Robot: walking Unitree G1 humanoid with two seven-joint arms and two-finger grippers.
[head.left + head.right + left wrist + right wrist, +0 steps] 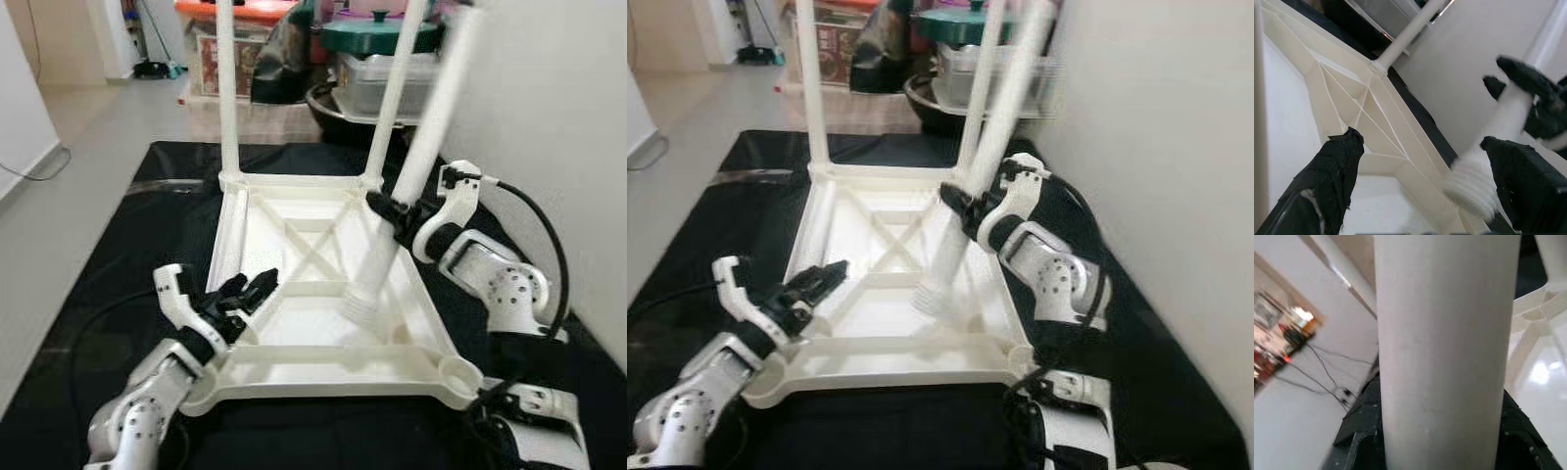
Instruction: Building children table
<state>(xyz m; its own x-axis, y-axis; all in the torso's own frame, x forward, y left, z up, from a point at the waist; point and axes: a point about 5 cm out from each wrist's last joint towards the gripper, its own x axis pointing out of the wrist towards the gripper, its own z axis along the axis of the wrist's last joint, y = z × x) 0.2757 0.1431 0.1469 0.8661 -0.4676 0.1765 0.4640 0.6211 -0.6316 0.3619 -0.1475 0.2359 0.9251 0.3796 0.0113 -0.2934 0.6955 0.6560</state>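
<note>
Tabletop [323,294] lies upside down at frame centre, two legs upright in its far corners. Right hand [397,217] grips a third leg [411,186], tilted, threaded end low over the tabletop, short of the near-right socket [457,372]. Left hand [240,294], fingers parted and empty, rests at the left rim.

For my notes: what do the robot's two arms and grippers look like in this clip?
Both arms are silver-grey metal built from rounded joint housings with small screws. Each ends in a white bracket carrying two long black fingers: the left gripper and the right gripper. In the left wrist view the fingers look wrapped in rough black fabric. A black cable loops from the right wrist back along the arm.
</note>
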